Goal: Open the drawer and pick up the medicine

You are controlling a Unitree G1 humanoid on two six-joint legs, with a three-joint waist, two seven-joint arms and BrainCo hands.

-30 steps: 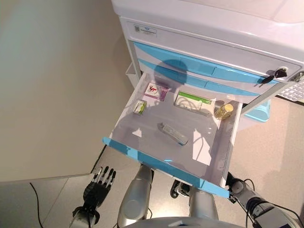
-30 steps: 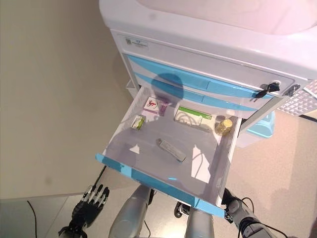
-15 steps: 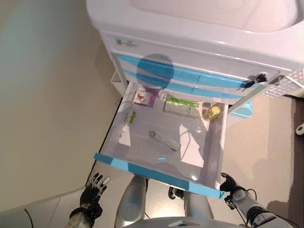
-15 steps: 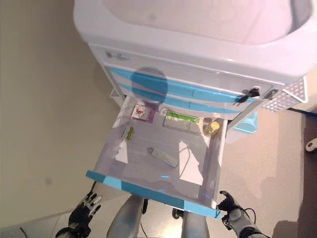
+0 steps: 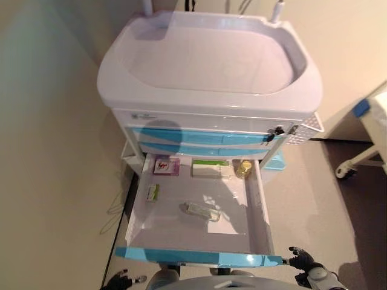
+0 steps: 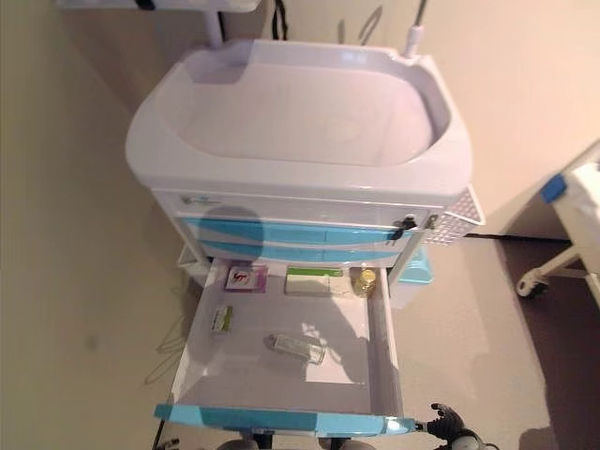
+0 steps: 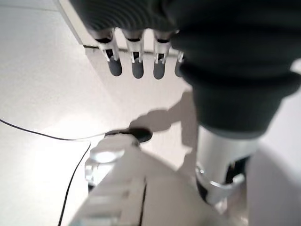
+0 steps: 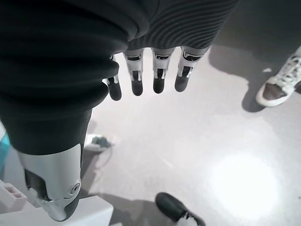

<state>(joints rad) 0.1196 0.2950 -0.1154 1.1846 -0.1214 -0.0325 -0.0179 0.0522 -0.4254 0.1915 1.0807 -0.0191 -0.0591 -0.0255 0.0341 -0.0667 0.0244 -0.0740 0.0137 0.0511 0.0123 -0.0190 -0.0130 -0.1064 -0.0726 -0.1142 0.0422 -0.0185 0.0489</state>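
Left eye view: drawer (image 5: 181,256) pulled fully out of the cart (image 5: 208,66), blue front at 6 o'clock. Inside: pink box (image 5: 165,165) at 11, green-and-white box (image 5: 207,167) at 12, amber bottle (image 5: 243,168) at 1, small green pack (image 5: 152,192) at 9, clear blister pack (image 5: 202,210) mid-floor. Both hands sit low: left hand below the drawer front at 7, right hand (image 5: 303,260) beside its right end at 5. Right eye view: same layout, no hand over the drawer. Left wrist view: fingers (image 7: 137,66) straight, released, nothing held, floor beyond. Right wrist view: right hand's fingers (image 8: 159,77) straight, empty; a person's shoes (image 8: 277,83) nearby. Risk: reaching up from below could clip the drawer front and knock it back; flat packs may slide on the smooth floor instead of lifting.
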